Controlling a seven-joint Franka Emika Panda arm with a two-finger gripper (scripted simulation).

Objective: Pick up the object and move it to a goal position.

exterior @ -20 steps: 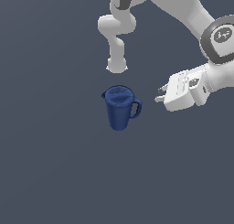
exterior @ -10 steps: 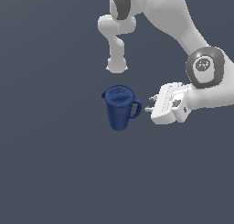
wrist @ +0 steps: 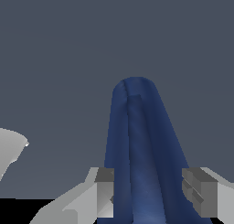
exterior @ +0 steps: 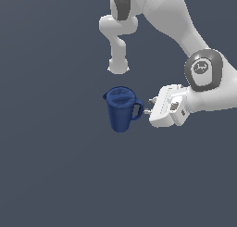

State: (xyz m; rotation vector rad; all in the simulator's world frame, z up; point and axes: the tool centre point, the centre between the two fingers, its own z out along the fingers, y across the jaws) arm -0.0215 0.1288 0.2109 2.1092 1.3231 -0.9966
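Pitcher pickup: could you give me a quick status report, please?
Gripper open, fingers straddling the handle side. Pitcher upright, not yet gripped. Nothing in the way.

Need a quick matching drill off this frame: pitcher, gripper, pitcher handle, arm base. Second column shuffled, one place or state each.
Things:
1. pitcher
2. gripper
3. pitcher handle
4. arm base

Places or states:
A. open, fingers either side of the handle
B. faces the exterior view's right
C. upright, dark blue, lid on
D. white, just above the pitcher in the exterior view

Pairs: 1-C, 2-A, 3-B, 4-D
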